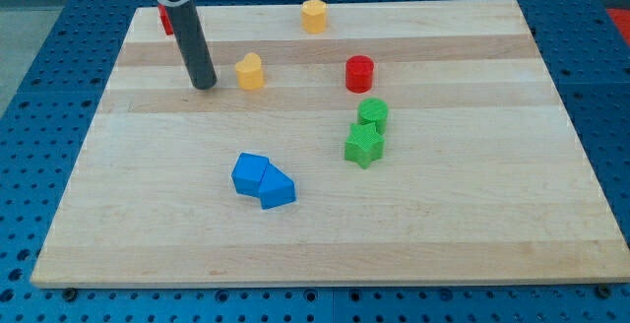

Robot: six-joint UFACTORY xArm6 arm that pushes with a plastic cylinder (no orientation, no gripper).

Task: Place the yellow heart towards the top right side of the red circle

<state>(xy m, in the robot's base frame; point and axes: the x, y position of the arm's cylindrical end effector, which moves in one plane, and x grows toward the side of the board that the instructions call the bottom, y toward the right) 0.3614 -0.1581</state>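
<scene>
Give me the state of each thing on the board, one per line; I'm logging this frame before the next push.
my tip: on the board, left of the yellow heart, small gap.
yellow heart: left of the red circle, apart.
red circle: alone.
yellow block: near the top edge.
red block: partly hidden behind the rod.
green blocks: touching.
blue blocks: touching.

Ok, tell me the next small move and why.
Probably slide my tip toward the view's right into the yellow heart. The tip stands just off the heart's left side, and the red circle lies farther right, so a rightward push starts it toward its spot.
</scene>
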